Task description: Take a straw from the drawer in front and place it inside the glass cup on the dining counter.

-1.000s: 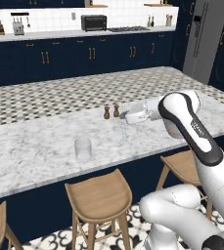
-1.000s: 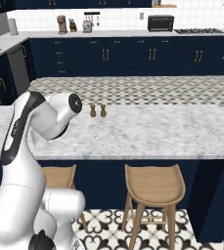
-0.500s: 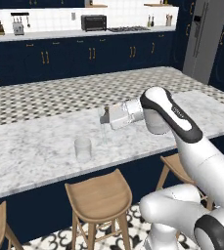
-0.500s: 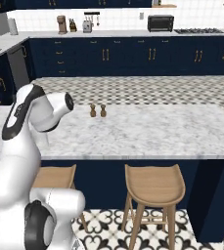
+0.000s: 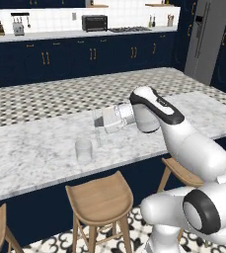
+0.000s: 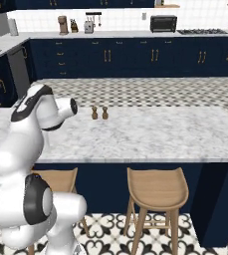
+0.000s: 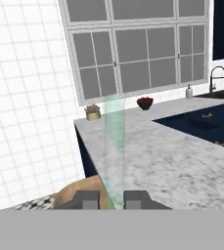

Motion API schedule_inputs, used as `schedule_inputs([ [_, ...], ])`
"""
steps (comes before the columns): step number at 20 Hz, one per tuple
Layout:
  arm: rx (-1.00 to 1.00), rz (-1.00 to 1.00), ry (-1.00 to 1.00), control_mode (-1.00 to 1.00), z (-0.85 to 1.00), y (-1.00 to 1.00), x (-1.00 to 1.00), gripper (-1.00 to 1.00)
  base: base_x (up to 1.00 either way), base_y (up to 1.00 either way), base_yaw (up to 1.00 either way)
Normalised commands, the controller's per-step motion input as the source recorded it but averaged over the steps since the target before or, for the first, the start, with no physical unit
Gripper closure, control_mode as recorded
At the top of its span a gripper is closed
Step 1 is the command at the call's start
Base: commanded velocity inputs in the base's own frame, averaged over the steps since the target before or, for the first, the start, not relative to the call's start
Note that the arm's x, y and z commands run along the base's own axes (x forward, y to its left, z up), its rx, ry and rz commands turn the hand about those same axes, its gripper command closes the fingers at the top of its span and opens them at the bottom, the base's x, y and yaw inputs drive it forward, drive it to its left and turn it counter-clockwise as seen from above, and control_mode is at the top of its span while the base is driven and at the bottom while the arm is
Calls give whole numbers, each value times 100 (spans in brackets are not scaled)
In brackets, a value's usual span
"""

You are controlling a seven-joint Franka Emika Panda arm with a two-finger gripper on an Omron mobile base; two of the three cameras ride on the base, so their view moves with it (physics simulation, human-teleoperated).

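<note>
Above the dining counter [image 5: 30, 148]: straw in transit to the glass cup [image 5: 84, 150].
Your gripper [image 7: 111, 199] is pinched shut on the pale green straw [image 7: 114, 146], held just beyond the cup and higher. Step: carry. Next, you would need the straw's end brought over the cup's mouth, then lowered in.

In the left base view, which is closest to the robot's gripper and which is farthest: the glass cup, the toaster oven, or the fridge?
From the gripper, which is shut on the straw:
1. The glass cup, just below and left of it on the dining counter.
2. The fridge, far off to the right.
3. The toaster oven, on the back worktop across the kitchen.
</note>
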Motion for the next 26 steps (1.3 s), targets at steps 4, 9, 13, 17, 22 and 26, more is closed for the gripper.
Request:
schedule_inputs([
  [4, 0, 3, 0, -100, -23, 32, 44, 100, 0, 0, 0],
  [9, 0, 0, 0, -100, -23, 18, 35, 100, 0, 0, 0],
  [13, 0, 0, 0, -100, -27, 0, 30, 100, 0, 0, 0],
  [17, 0, 0, 0, -100, -24, 1, 18, 100, 0, 0, 0],
  [22, 0, 0, 0, -100, -19, 14, 14, 100, 0, 0, 0],
  [26, 0, 0, 0, -100, -16, 21, 21, 100, 0, 0, 0],
])
